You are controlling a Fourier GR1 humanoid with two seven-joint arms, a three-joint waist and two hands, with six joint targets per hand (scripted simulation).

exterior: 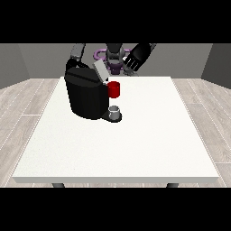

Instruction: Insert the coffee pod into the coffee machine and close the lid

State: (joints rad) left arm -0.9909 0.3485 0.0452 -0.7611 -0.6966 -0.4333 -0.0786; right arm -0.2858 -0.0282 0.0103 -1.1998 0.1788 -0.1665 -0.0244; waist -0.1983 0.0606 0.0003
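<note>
The black coffee machine (85,97) stands on the left half of the white table (135,144). Its grey lid (100,71) is tilted up and open. A red cup-shaped pod holder (114,89) sticks out of the machine's side just below the lid. Under it, a small silver cup (115,112) rests on the machine's base. No coffee pod shows apart from these. The hand at the view's right (137,56) is raised behind the table's far edge with its fingers spread and nothing in it. The hand at the view's left (72,64) sits at the machine's far top corner, dark against it.
The robot's torso (115,56) stands behind the table's far edge. Bare white tabletop stretches to the right of the machine and towards the camera. A wooden floor surrounds the table.
</note>
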